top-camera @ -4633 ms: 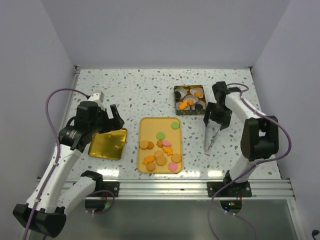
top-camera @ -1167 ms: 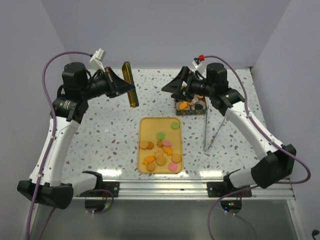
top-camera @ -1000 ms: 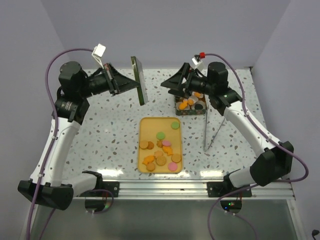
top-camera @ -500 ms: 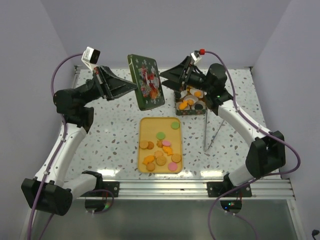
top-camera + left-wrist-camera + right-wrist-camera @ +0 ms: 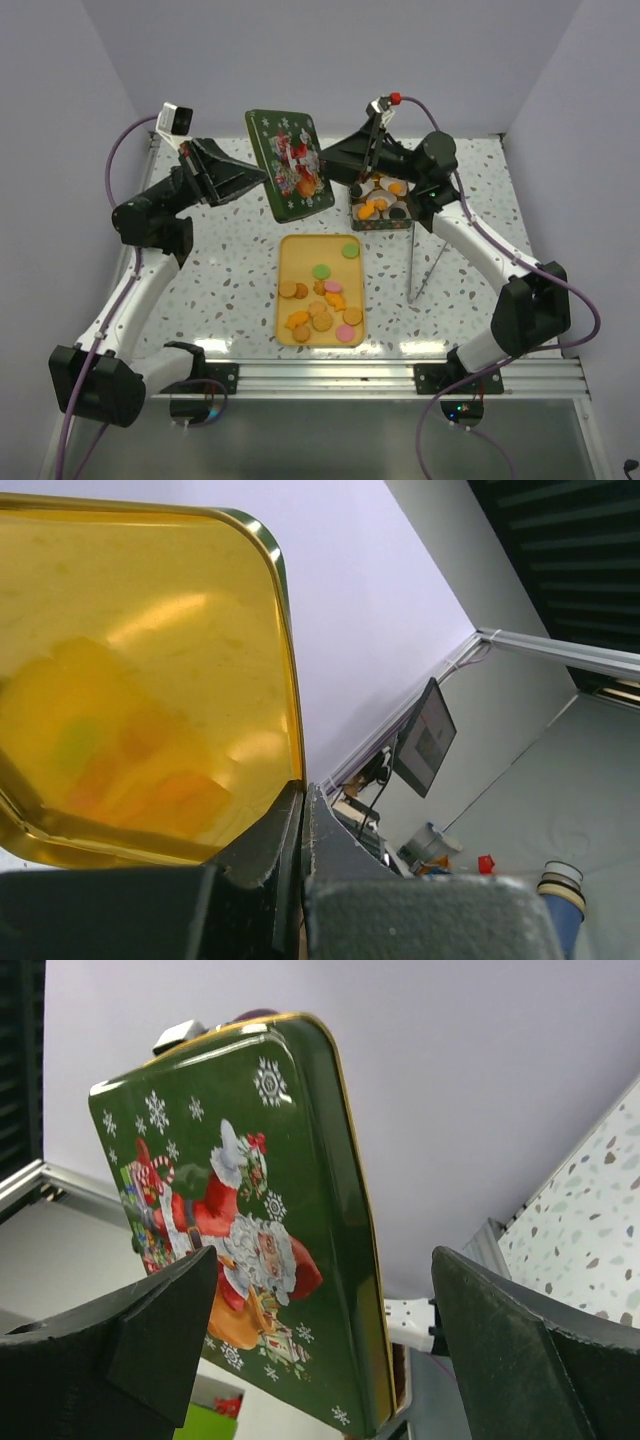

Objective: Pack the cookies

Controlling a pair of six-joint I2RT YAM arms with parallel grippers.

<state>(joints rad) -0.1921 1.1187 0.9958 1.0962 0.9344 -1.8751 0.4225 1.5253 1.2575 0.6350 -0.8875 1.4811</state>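
Several cookies (image 5: 322, 305) in orange, tan, pink and green lie on a yellow tray (image 5: 300, 252). More cookies (image 5: 372, 208) sit in the open tin box (image 5: 381, 222) behind it. My left gripper (image 5: 262, 180) is shut on the edge of a green Santa-print tin lid (image 5: 288, 165), held up in the air. In the left wrist view its gold inside (image 5: 150, 660) fills the upper left of the frame. My right gripper (image 5: 335, 160) is open beside the lid's right edge. The lid (image 5: 250, 1210) shows between the spread fingers of my right gripper (image 5: 315, 1260).
Metal tongs (image 5: 424, 262) lie on the speckled table right of the tray. The tin box stands at the back right, under my right arm. White paper cups line the box. Walls close the table at the back and sides.
The left arm has lifted the lid off the table and turned it from edge-on to show its printed face. The right gripper has risen from the table to the lid's right edge.
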